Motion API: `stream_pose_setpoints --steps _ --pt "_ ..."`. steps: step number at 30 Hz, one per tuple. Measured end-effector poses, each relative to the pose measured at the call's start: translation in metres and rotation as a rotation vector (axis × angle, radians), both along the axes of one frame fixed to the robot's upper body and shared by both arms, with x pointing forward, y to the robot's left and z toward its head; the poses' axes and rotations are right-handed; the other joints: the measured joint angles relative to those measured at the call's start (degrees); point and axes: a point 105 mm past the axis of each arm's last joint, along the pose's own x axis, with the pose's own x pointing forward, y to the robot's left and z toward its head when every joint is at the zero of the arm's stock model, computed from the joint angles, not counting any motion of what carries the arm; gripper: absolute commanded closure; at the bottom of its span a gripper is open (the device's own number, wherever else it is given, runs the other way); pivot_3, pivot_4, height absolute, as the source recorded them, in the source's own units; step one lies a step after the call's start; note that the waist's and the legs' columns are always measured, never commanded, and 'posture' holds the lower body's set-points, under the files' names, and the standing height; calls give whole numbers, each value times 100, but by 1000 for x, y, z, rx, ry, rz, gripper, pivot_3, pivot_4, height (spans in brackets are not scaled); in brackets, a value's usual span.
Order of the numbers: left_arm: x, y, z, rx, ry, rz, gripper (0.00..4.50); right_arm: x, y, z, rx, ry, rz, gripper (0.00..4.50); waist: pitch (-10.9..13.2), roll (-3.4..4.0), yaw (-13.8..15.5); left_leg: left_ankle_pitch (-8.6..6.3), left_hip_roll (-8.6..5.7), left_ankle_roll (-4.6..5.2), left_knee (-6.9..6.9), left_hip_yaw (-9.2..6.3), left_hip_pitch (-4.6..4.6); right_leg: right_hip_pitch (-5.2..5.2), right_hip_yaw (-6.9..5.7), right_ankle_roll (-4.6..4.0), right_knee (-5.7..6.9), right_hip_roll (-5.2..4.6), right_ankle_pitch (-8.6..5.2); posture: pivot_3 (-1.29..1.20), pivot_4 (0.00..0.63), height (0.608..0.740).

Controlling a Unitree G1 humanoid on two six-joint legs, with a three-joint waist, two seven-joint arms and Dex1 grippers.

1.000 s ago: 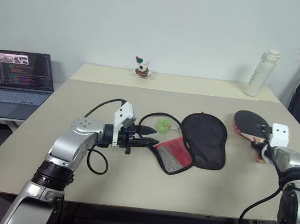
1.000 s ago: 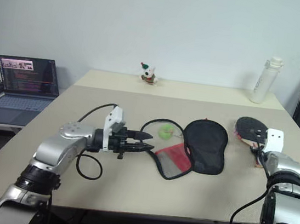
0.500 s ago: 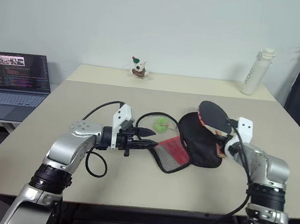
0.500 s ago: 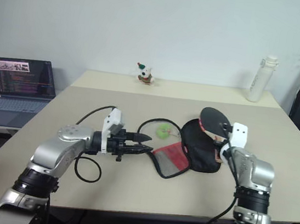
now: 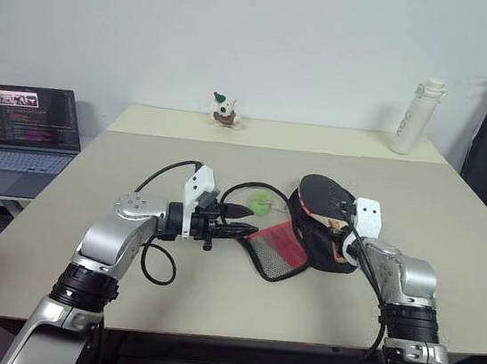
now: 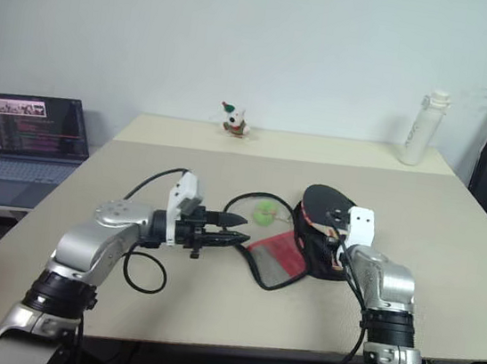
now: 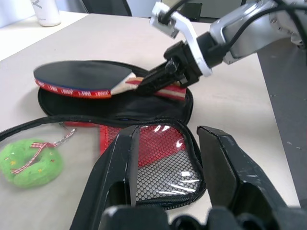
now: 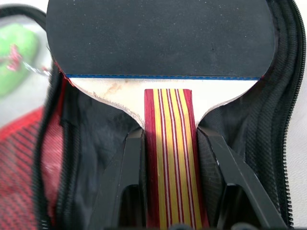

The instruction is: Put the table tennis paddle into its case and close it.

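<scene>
The robot's right gripper (image 5: pixel 337 235) holds a black-faced, wooden-handled table tennis paddle (image 5: pixel 324 195) above the open black fabric case (image 5: pixel 306 237) on the beige table (image 5: pixel 211 294).

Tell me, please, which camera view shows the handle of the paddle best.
The right wrist view: the striped handle runs up the picture between the right gripper fingers. In the left wrist view it is seen from the side, partly hidden by that gripper, above the open case. In the eye views it is small, mostly hidden.

Paddle (image 8: pixel 158 38) – black rubber face, blue edge line, pale wood throat, red-and-yellow striped handle. Case (image 7: pixel 158 158) – black fabric, red mesh panel. Ring charm (image 7: pixel 31 163) – bright green.
</scene>
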Motion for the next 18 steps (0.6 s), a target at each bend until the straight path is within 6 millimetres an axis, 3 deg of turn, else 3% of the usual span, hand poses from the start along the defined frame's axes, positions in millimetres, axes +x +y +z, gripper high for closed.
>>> stream_pose_setpoints --steps 15,18 --pt "0 1 -1 -1 0 17 2424 1 -4 -4 -25 1 -4 3419 0 0 0 0 1 0 0 1 1 0 1 4 0 0 -2 0 150 740" --pt "0 1 -1 -2 -2 18 2424 -1 -1 -5 -17 2 1 2519 0 0 -2 0 2 0 0 1 1 0 1 4 0 1 -2 0 150 740"
